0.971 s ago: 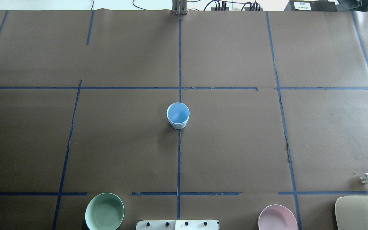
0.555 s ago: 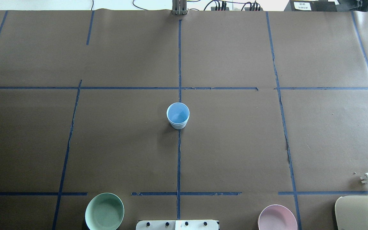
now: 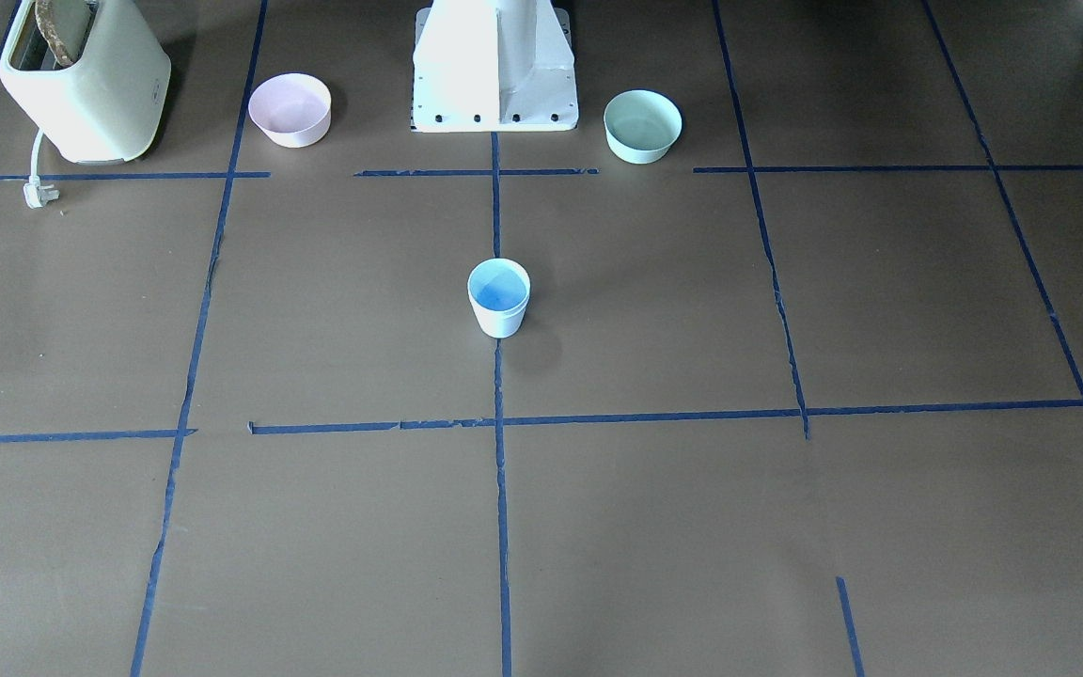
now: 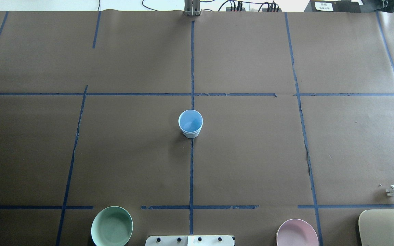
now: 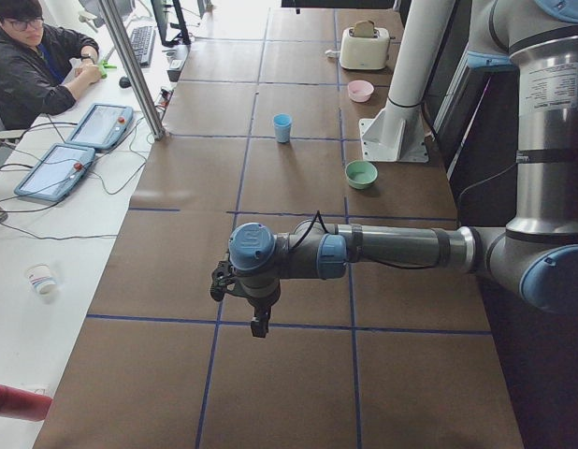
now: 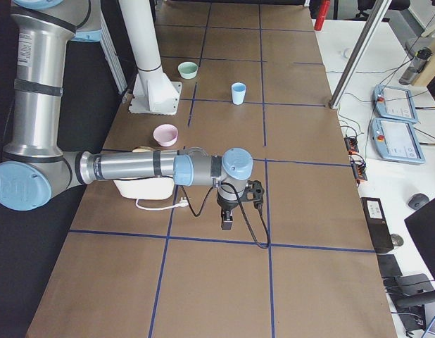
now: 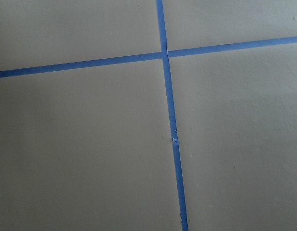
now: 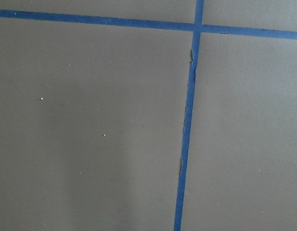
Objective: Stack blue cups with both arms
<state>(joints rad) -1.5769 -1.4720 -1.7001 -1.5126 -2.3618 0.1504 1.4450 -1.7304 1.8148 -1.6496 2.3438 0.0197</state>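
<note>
One pale-blue cup (image 4: 190, 123) stands upright on the centre tape line; it also shows in the front view (image 3: 498, 297) and both side views (image 5: 282, 127) (image 6: 238, 93). I see a single cup shape and cannot tell whether a second cup is nested in it. The left gripper (image 5: 259, 323) shows only in the exterior left view, far from the cup over the table's left end. The right gripper (image 6: 227, 222) shows only in the exterior right view, over the right end. I cannot tell if either is open or shut. Both wrist views show only brown paper and blue tape.
A mint-green bowl (image 4: 112, 226) and a pink bowl (image 4: 297, 233) sit near the white pedestal (image 3: 494, 66). A cream toaster (image 4: 386, 227) with its plug (image 4: 393, 191) stands at the near right. A seated person (image 5: 36, 65) and tablets are beyond the table.
</note>
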